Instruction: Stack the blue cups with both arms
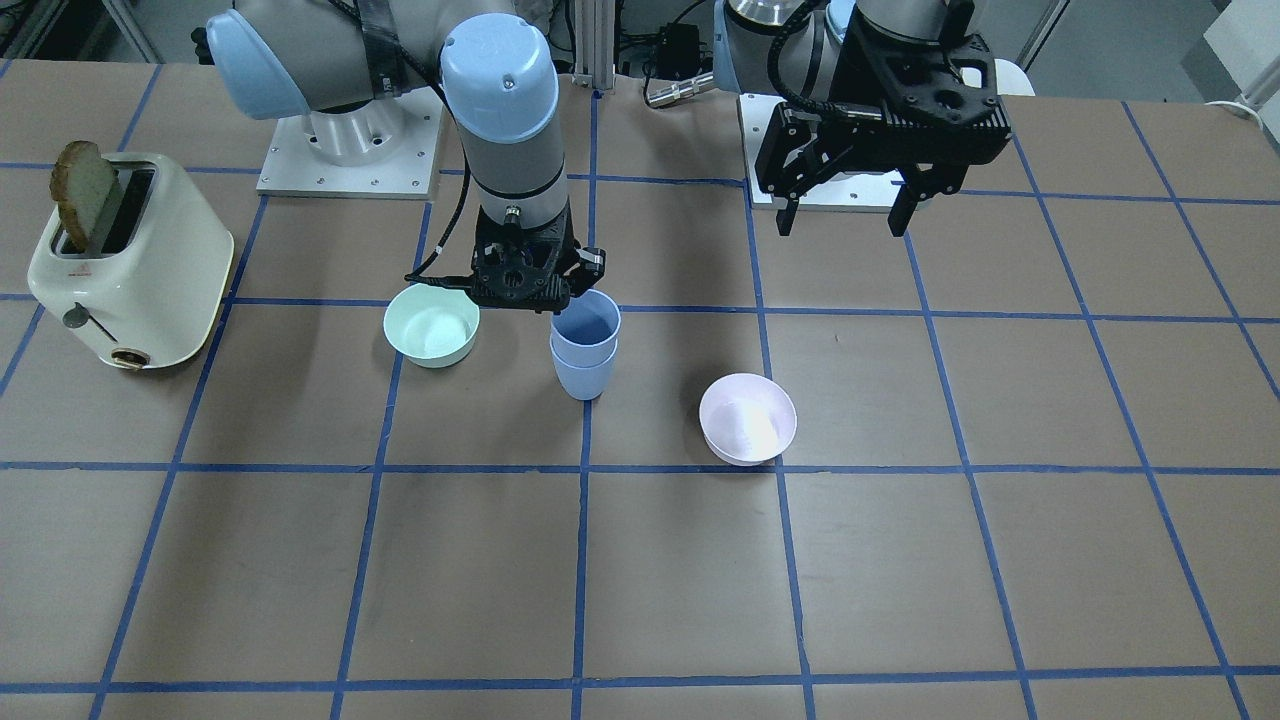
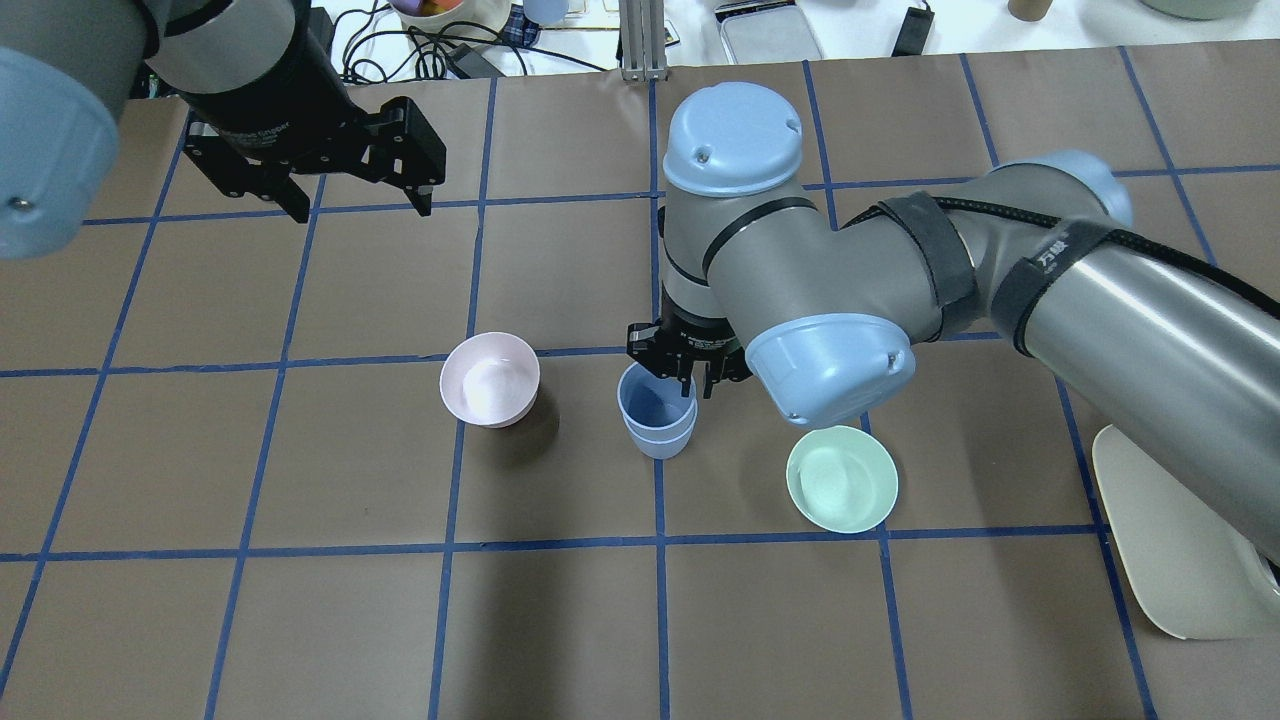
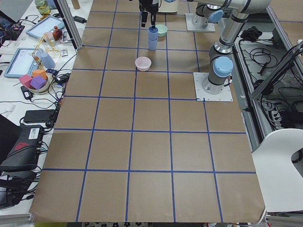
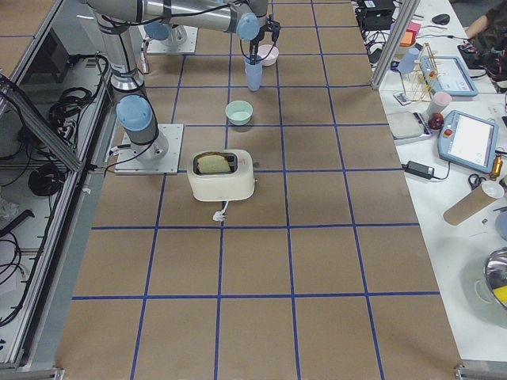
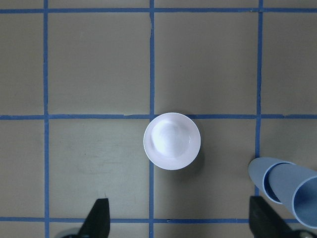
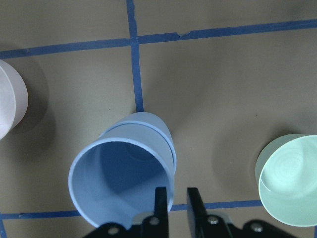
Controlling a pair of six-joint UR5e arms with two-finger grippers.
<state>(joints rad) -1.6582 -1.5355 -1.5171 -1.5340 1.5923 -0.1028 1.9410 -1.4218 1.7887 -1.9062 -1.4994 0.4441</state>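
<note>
The two blue cups (image 1: 585, 345) stand nested near the table's middle, the upper cup (image 2: 655, 400) inside the lower cup (image 2: 660, 443). They also show in the right wrist view (image 6: 119, 178) and at the left wrist view's right edge (image 5: 285, 186). My right gripper (image 6: 177, 198) is at the upper cup's rim, one finger inside and one outside, just opening, with the wall loose between them; it also shows from above (image 2: 690, 385). My left gripper (image 1: 845, 215) is open and empty, held high above the table and apart from the cups (image 2: 355, 205).
A pale pink bowl (image 1: 747, 418) stands on the left arm's side of the cups. A mint-green bowl (image 1: 432, 325) stands on the right arm's side, close to the right gripper. A cream toaster (image 1: 130, 265) with a slice of bread stands beyond it.
</note>
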